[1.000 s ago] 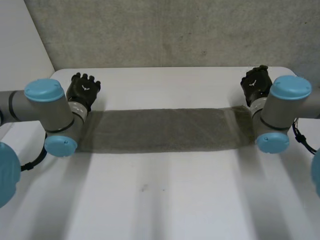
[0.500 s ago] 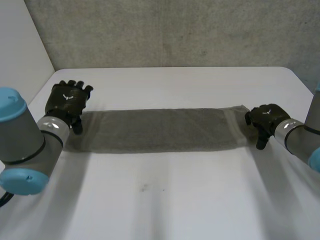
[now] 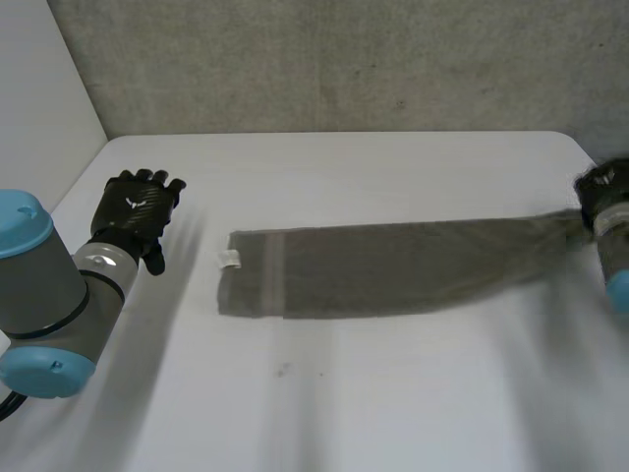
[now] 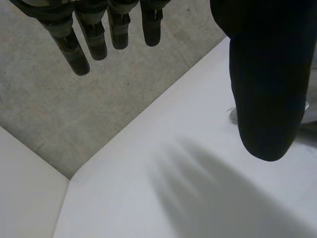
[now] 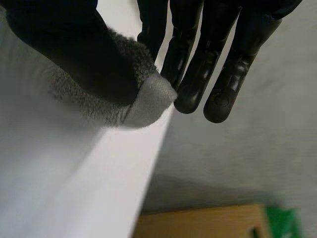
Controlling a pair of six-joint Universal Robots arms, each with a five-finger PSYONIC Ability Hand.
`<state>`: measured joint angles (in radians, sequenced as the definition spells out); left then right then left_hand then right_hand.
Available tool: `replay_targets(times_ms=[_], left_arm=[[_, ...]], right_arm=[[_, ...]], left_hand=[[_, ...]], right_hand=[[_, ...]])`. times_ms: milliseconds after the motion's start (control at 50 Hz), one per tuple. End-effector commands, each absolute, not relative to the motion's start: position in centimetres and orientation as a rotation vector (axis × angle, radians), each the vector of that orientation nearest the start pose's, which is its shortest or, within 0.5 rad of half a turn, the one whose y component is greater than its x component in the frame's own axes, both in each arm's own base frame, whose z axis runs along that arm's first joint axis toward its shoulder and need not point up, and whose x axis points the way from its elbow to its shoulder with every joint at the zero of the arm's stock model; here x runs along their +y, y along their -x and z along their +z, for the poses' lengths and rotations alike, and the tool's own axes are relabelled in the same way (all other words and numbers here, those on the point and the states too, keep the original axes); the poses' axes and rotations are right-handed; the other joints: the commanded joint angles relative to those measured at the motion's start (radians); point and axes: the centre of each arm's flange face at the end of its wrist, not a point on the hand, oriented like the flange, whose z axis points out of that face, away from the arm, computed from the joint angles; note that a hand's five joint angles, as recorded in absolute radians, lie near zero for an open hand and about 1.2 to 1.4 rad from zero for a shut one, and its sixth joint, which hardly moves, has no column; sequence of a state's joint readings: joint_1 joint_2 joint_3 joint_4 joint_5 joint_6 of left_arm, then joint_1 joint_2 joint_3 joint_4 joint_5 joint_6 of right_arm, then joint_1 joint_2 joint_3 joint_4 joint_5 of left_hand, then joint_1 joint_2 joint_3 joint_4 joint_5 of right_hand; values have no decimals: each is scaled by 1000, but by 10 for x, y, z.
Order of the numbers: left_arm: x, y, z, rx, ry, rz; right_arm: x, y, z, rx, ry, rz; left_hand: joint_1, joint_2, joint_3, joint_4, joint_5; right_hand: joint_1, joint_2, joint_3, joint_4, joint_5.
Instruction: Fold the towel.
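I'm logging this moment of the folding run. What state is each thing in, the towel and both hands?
towel: lying in a long strip on the table, its right end gathered to a corner.
left hand: open, fingers straight, holding nothing, apart from the towel's left end.
right hand: shut on the towel, the corner pinched between thumb and fingers at the table's right edge.

white table (image 3: 393, 393), grey floor (image 3: 344, 59) beyond
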<state>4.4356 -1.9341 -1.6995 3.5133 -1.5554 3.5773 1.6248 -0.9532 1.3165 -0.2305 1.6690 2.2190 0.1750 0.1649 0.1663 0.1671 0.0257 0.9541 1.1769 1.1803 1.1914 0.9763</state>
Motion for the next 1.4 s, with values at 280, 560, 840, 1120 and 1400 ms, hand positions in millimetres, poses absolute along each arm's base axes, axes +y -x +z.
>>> replay_targets(times_ms=[280,560,840,1120,1400], left_arm=[[-302,223,184,2136,-804,-2016],[-299,231,187,2126,-830,-2043],[-271,298,206,2131,-960,-2282],[-259,317,189,2208,-1015,-2269],[-257,303,191,2220,-974,-2240]], right_arm=[[-226,-423,155,-1112,-1963,2245],[-226,-416,148,-1258,-1896,2189],[-277,-309,161,-2245,-1291,2085],[-311,-257,116,-2468,-1080,1822],[-325,-246,176,-2074,-1122,1903]], left_hand=[[0,10,8,7,-26],[0,10,8,7,-26],[0,10,8,7,-26],[0,10,8,7,-26],[0,10,8,7,-26]], right_hand=[[442,219,216,205,245],[-780,-1002,-1006,-1017,-976],[-780,-1002,-1006,-1017,-976],[441,218,215,204,244],[442,219,216,205,245]])
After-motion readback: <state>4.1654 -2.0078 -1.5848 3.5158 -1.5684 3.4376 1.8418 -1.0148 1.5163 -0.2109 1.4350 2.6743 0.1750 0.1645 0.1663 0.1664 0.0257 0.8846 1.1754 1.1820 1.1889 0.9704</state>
